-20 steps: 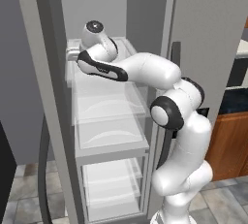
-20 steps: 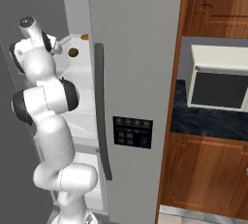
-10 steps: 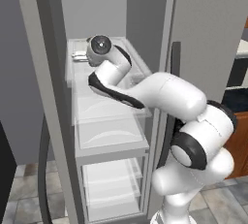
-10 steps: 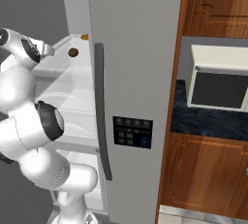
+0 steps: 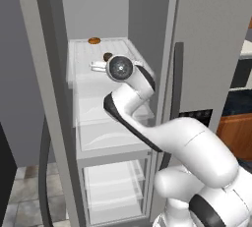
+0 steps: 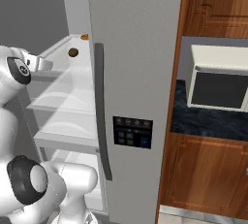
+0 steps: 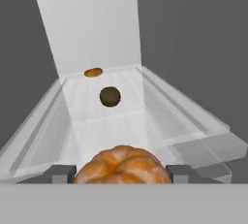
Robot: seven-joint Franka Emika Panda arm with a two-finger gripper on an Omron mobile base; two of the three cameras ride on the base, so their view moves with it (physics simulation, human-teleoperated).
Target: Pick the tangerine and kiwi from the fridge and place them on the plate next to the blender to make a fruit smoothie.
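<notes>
We see the tangerine (image 7: 121, 165) clenched between the fingertips of our pincer (image 7: 119, 173) at the front of the fridge (image 6: 135, 72) shelf (image 7: 104, 116), with the kiwi (image 7: 110, 96) lying straight ahead, deeper on the same shelf, and another small orange fruit (image 7: 93, 72) behind it by the back wall.

Tangerine (image 7: 121, 166): orange, lobed, sits right at your fingertips, clamped between them. Kiwi (image 7: 110, 96): dark olive-brown, round, lies ahead of your tool on glass shelf (free, untouched). Fridge (image 6: 135, 63): silver-grey, open before you, dark curved handle, small control panel on its closed door.
</notes>
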